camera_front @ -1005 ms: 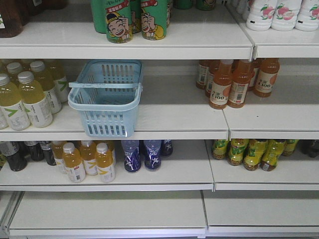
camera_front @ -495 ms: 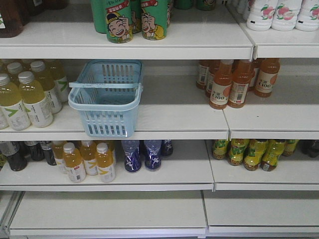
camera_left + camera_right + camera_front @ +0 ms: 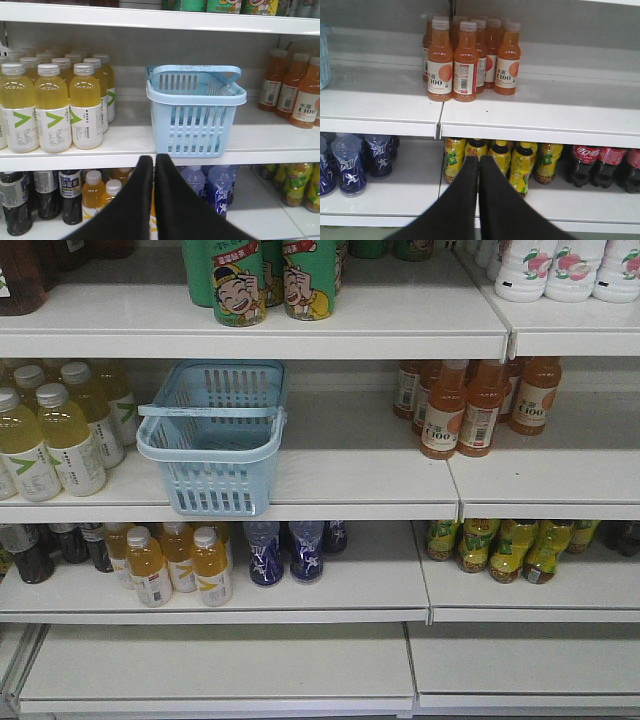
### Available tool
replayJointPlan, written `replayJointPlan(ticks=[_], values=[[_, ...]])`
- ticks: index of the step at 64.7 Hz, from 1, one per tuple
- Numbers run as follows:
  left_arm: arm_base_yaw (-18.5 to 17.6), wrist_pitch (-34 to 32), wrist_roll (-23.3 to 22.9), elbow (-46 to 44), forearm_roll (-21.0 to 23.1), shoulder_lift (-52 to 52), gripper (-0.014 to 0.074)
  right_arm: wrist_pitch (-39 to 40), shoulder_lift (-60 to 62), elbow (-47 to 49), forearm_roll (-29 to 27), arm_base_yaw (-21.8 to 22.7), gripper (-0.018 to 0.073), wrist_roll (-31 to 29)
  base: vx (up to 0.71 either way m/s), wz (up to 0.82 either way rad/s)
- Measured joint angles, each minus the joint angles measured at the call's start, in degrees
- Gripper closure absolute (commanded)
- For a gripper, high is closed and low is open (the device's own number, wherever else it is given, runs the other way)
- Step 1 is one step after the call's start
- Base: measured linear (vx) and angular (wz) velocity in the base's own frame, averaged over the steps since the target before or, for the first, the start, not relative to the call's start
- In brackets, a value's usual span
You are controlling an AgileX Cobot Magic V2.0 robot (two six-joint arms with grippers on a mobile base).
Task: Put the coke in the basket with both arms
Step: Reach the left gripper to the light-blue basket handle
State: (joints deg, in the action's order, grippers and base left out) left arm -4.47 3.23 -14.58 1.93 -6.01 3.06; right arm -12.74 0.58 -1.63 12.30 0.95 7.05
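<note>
Asking first about the basket: where is it sitting?

You are looking at the pale blue rectangular plastic basket with slotted sides (image 3: 215,490). It is sitting on the middle white shelf board (image 3: 350,475), with its front wall jutting a little past the shelf edge and one hoop handle lying across its rim. Yellow drink bottles with white caps (image 3: 65,440) are standing just to its left. Orange drink bottles (image 3: 470,410) are standing well apart on its right.

And what are my grippers doing?

Your black wedge-shaped left gripper (image 3: 154,159) is showing its tips just under the basket's front left corner in the left wrist view. Its fingers are pressing almost together, leaving only a thin slit and gripping nothing. Your right gripper (image 3: 478,160) is showing the same narrow slit and is also carrying nothing. It is pointing at yellow-green bottles (image 3: 520,165) on the shelf beneath the orange ones.

Where is the coke standing?

I can tell you from these views. Dark-liquid plastic cola bottles with red labels (image 3: 600,165) are standing at the lower right of your right wrist view, just beside the yellow-green bottles.
</note>
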Motion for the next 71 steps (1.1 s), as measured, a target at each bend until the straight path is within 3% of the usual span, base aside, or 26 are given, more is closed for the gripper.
replayJointPlan(ticks=[9, 16, 21, 31, 41, 47, 52, 56, 62, 71], values=[[0.0, -1.1, -8.1, 0.0, 7.5, 0.0, 0.0603, 0.0, 0.0, 0.0, 0.0, 0.0, 0.0564, 0.0, 0.0, 0.0], [0.0, -3.7, -18.8, 0.0, 19.1, 0.0, 0.0603, 0.0, 0.0, 0.0, 0.0, 0.0, 0.0564, 0.0, 0.0, 0.0], [0.0, -4.4, -23.6, 0.0, 25.8, 0.0, 0.0603, 0.0, 0.0, 0.0, 0.0, 0.0, 0.0564, 0.0, 0.0, 0.0], [0.0, -7.9, -26.3, 0.0, 38.5, 0.0, 0.0603, 0.0, 0.0, 0.0, 0.0, 0.0, 0.0564, 0.0, 0.0, 0.0], [0.0, -16.6, -27.8, 0.0, 58.2, 0.0, 0.0603, 0.0, 0.0, 0.0, 0.0, 0.0, 0.0564, 0.0, 0.0, 0.0], [0.0, -17.4, -30.3, -1.6, 64.4, 0.0, 0.0603, 0.0, 0.0, 0.0, 0.0, 0.0, 0.0564, 0.0, 0.0, 0.0], [0.0, -16.8, -31.1, -5.7, 64.0, 0.0, 0.0603, 0.0, 0.0, 0.0, 0.0, 0.0, 0.0564, 0.0, 0.0, 0.0], [0.0, -16.5, -31.2, -10.6, 61.2, 0.0, 0.0603, 0.0, 0.0, 0.0, 0.0, 0.0, 0.0564, 0.0, 0.0, 0.0], [0.0, -16.5, -31.3, -17.6, 55.0, 0.0, 0.0603, 0.0, 0.0, 0.0, 0.0, 0.0, 0.0564, 0.0, 0.0, 0.0], [0.0, -17.1, -31.1, -24.8, 41.2, 1.9, 0.0603, 0.0, 0.0, 0.0, 0.0, 0.0, 0.0564, 0.0, 0.0, 0.0]])
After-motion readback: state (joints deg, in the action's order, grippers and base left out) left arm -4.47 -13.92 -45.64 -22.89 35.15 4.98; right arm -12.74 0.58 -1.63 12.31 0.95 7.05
